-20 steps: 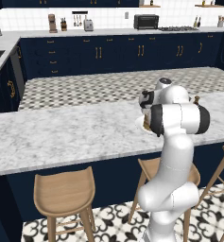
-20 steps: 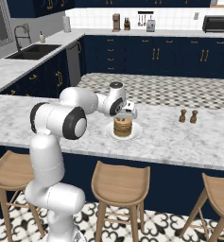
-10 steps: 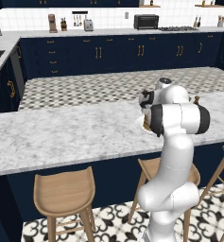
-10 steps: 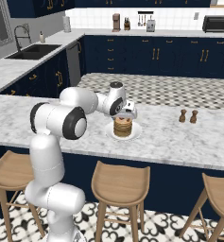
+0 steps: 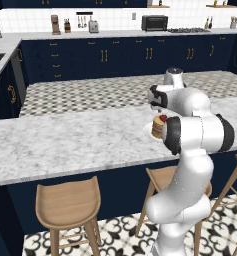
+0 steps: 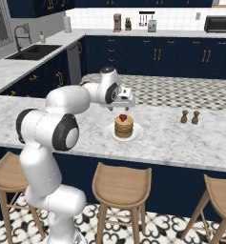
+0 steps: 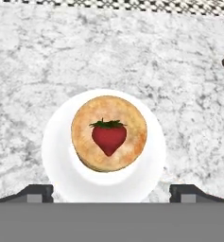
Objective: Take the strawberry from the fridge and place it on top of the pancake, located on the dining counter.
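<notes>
The strawberry (image 7: 108, 138) lies red and leaf-topped in the middle of the pancake (image 7: 85, 127), a tan stack on a white plate (image 7: 56, 151) on the marble dining counter (image 7: 38, 56). My gripper (image 7: 111, 193) hangs straight above it, open, its two dark fingertips (image 7: 35, 193) spread wide and touching nothing. From the right base the gripper (image 6: 125, 101) hovers just over the strawberry (image 6: 123, 117) and the pancake (image 6: 124, 128). From the left base the strawberry (image 5: 162, 119) peeks out beside my forearm. The fridge is out of view.
Two small brown shakers (image 6: 190, 116) stand on the dining counter (image 6: 181, 138) right of the plate. Wooden bar stools (image 6: 121, 181) line its near side. A back counter with a sink (image 6: 33, 51) and a toaster oven (image 6: 218, 24) runs along the far wall.
The jaws have spread from shut to wide open and the strawberry now rests free on the pancake. The arm has moved up.
</notes>
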